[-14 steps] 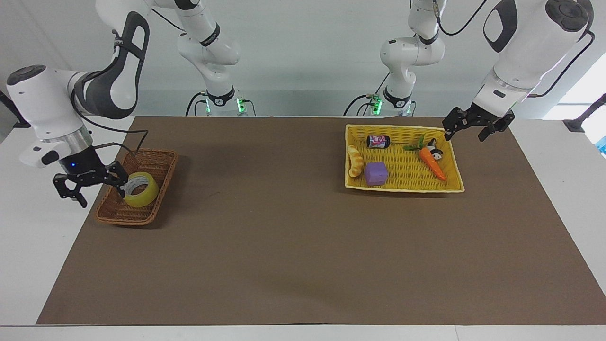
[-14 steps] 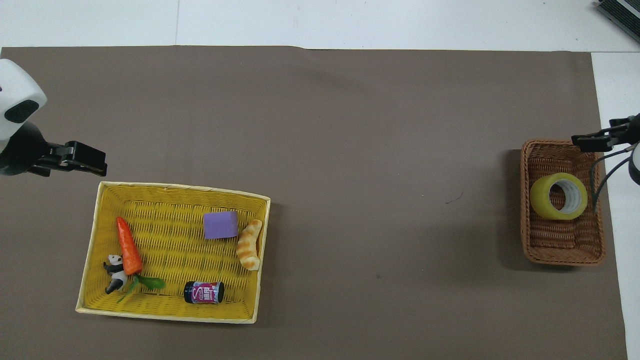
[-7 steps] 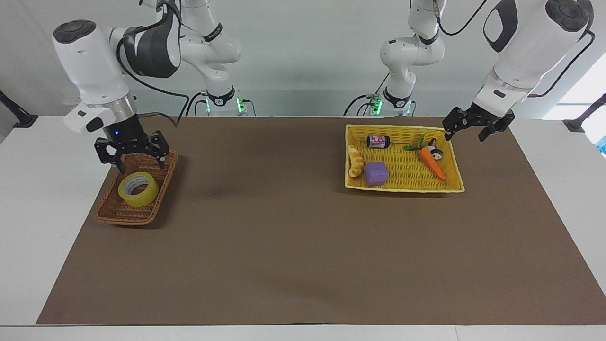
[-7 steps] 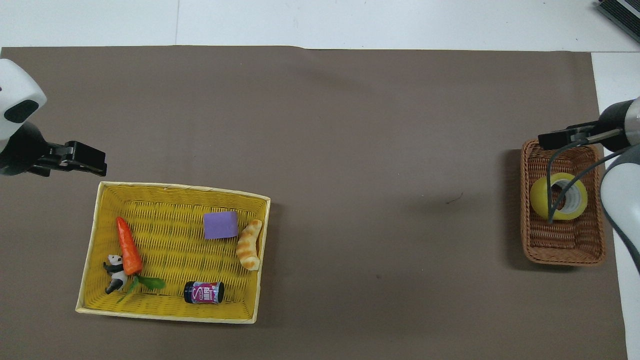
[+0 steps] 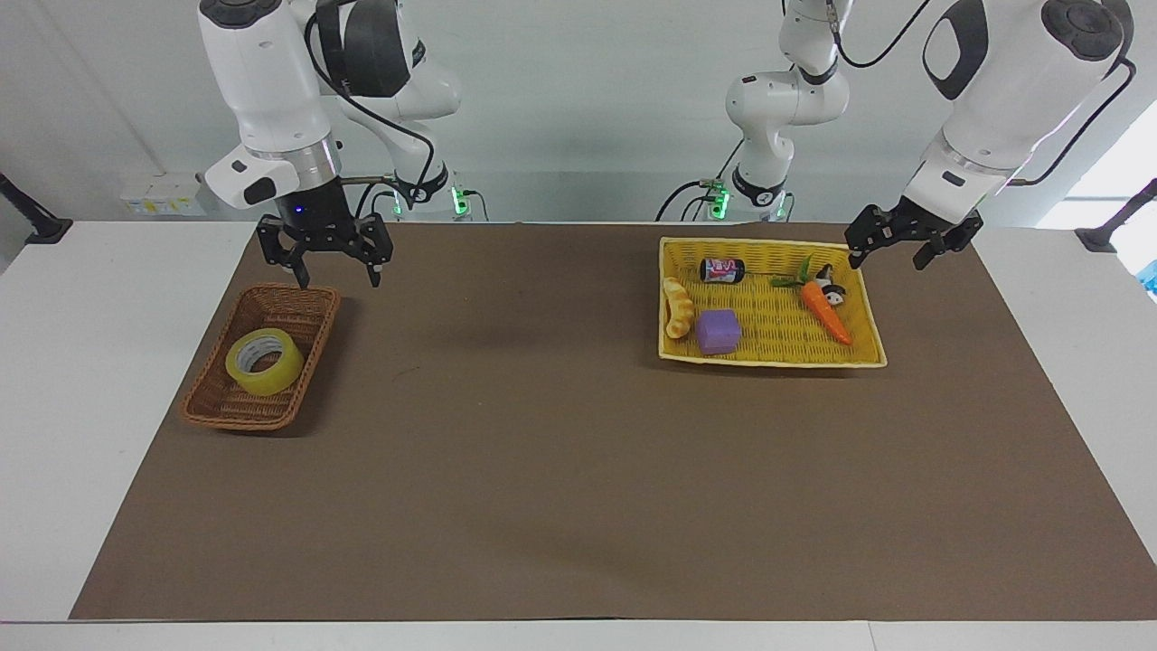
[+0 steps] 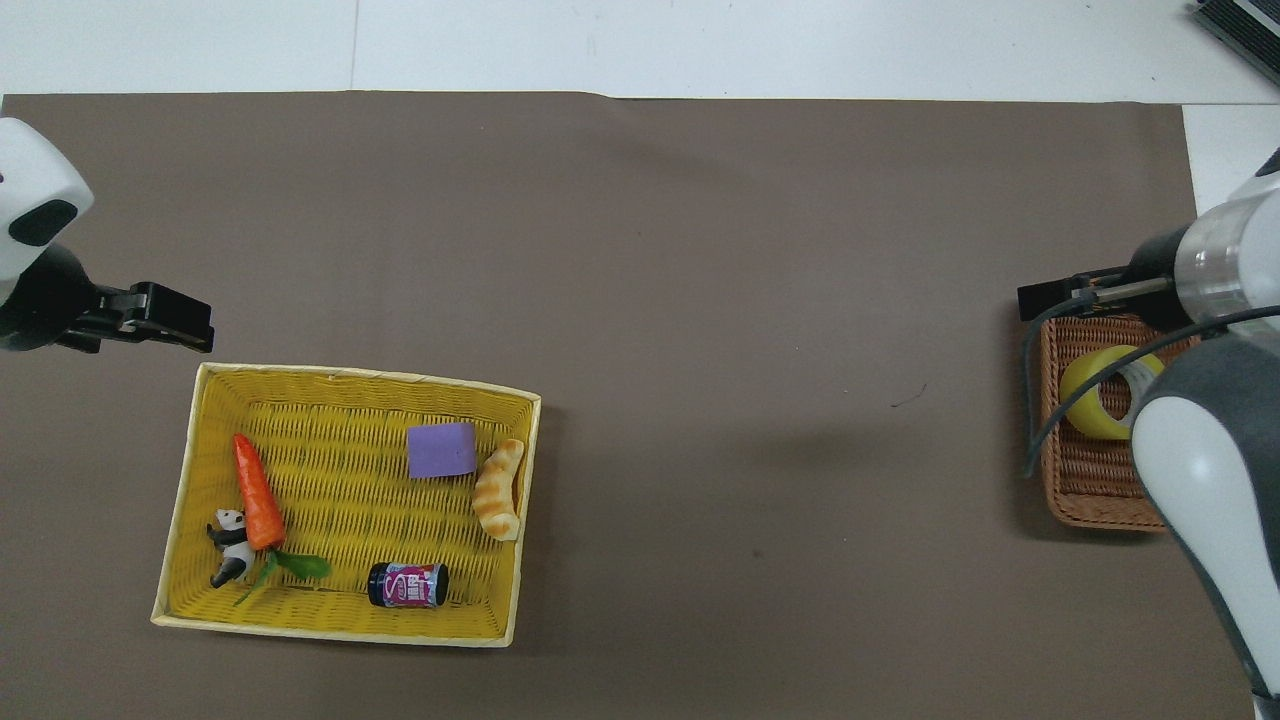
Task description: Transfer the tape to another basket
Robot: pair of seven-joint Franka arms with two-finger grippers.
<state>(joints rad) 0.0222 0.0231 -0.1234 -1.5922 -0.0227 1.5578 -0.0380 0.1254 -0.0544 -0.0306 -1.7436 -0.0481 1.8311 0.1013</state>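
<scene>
The yellow tape roll (image 5: pixel 264 362) lies in the dark brown wicker basket (image 5: pixel 237 411) at the right arm's end of the table. My right gripper (image 5: pixel 338 280) is open and empty, raised above the basket and apart from the tape. In the overhead view the right arm covers part of the tape (image 6: pixel 1092 402) and of the basket (image 6: pixel 1085 495), and the right gripper (image 6: pixel 1040 298) shows at the basket's rim. My left gripper (image 5: pixel 887 263) is open and empty, and waits in the air over the corner of the yellow tray (image 5: pixel 768 360).
The flat yellow tray (image 6: pixel 370 378) at the left arm's end holds a purple cube (image 5: pixel 719 331), a carrot (image 5: pixel 824 312), a bread piece (image 5: pixel 678 307), a small can (image 5: pixel 722 269) and a panda figure (image 5: pixel 830 287). Brown mat lies between basket and tray.
My right gripper has risen higher in the air and swung up toward the robots, empty. The tape has stayed in the basket. The left arm has not moved.
</scene>
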